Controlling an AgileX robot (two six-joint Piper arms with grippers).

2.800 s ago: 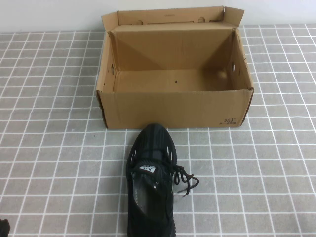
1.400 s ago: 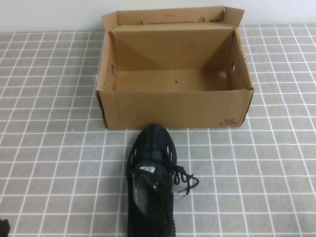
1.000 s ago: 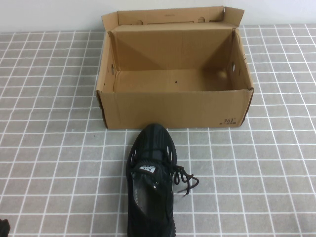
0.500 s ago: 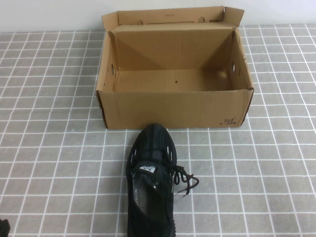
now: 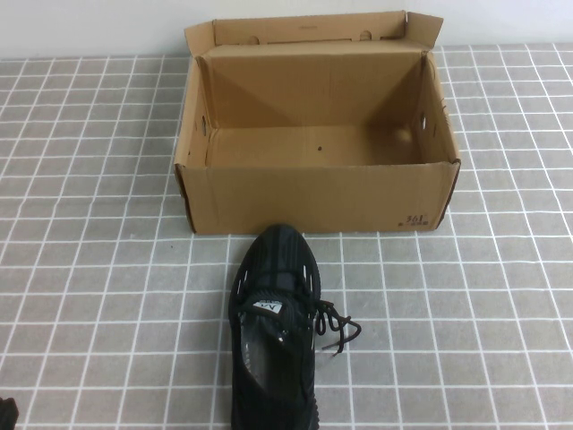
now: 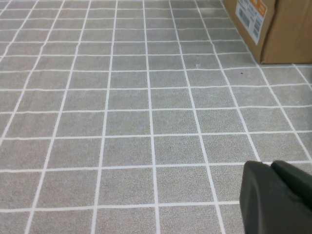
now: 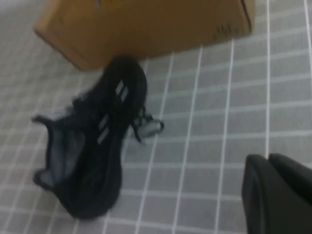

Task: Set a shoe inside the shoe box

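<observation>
Black knit sneaker (image 5: 274,327) is lying toe-first against open brown cardboard box (image 5: 315,193); my left hand (image 6: 275,197) and right hand (image 7: 275,192) are hovering closed over grey tiled worktop (image 5: 466,305)

The left gripper (image 6: 277,197) is hanging low over the desk (image 6: 146,122), its black fingers (image 6: 261,195) lying pressed together with no gap showing. The right gripper (image 7: 277,192) is also hovering above the desk, its jaws likewise sitting closed and holding nothing.
</observation>
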